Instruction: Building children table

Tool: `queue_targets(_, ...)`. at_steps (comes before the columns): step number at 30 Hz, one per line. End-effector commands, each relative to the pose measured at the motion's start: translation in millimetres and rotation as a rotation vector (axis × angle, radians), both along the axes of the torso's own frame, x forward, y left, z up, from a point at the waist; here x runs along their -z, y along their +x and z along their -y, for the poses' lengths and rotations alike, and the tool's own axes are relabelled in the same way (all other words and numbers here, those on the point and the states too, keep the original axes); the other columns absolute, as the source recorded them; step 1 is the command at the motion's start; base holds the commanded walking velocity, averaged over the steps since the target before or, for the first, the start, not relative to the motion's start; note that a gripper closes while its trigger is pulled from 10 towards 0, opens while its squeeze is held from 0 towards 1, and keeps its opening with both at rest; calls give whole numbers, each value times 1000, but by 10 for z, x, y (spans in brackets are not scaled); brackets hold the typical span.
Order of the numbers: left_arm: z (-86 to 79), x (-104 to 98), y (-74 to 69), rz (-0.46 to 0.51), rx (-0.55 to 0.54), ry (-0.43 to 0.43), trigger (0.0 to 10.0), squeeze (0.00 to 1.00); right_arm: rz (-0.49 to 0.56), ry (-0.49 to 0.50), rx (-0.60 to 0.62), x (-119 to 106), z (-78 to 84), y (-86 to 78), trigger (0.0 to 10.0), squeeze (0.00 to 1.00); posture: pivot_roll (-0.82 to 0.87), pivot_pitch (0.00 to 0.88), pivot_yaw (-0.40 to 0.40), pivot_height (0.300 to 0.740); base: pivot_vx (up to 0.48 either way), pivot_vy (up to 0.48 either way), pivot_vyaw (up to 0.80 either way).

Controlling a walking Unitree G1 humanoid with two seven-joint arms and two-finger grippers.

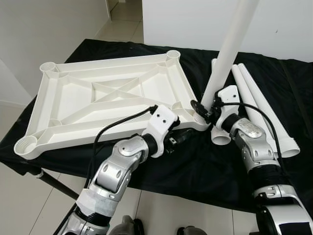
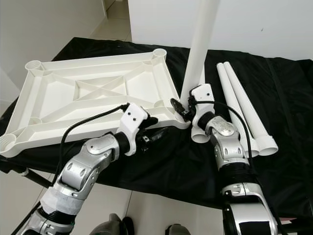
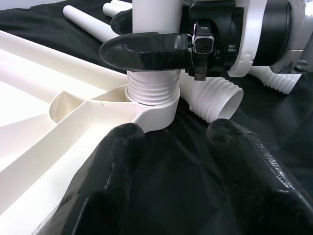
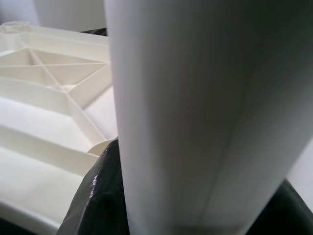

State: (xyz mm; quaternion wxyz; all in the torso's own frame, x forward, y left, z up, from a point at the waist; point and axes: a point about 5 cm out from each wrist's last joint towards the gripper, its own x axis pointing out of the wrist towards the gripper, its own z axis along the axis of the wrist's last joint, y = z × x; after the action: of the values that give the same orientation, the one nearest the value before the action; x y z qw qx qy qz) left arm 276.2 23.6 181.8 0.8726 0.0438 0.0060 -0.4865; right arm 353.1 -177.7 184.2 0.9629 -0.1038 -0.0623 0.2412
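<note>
The white plastic table top [image 1: 98, 98] lies upside down on the black cloth. A white table leg [image 1: 230, 49] stands upright in its near right corner socket [image 3: 151, 105], with the threaded end [image 3: 152, 88] seated in the socket. My right gripper [image 1: 203, 110] is shut on the leg just above the socket; one finger [image 3: 142, 51] wraps across it. My left gripper [image 1: 181, 137] hovers low at the top's front edge, pointing at that corner. Its fingers [image 3: 98, 196] are open with only black cloth between them.
Spare white legs [image 1: 259, 107] lie side by side on the cloth right of the standing leg, open ends toward me. The work table's [image 1: 195, 176] front edge runs just below my arms. A white wall stands behind, tiled floor to the left.
</note>
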Motion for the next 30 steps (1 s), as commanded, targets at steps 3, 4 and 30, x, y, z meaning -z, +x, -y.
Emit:
queue_targets(3,10,14,-1,7,-17,5,10000,0,-25,40,39,63,-44,-21,10000,0,-114,78,52,740,0,0,0)
queue_targets(4,11,13,-2,7,-16,5,10000,0,-22,47,64,76,-62,-26,10000,0,-114,78,52,740,0,0,0)
queue_targets(30,13,6,19,7,-20,-2,10000,0,4,276,596,162,-522,-147,10000,0,-119,85,51,740,0,0,0)
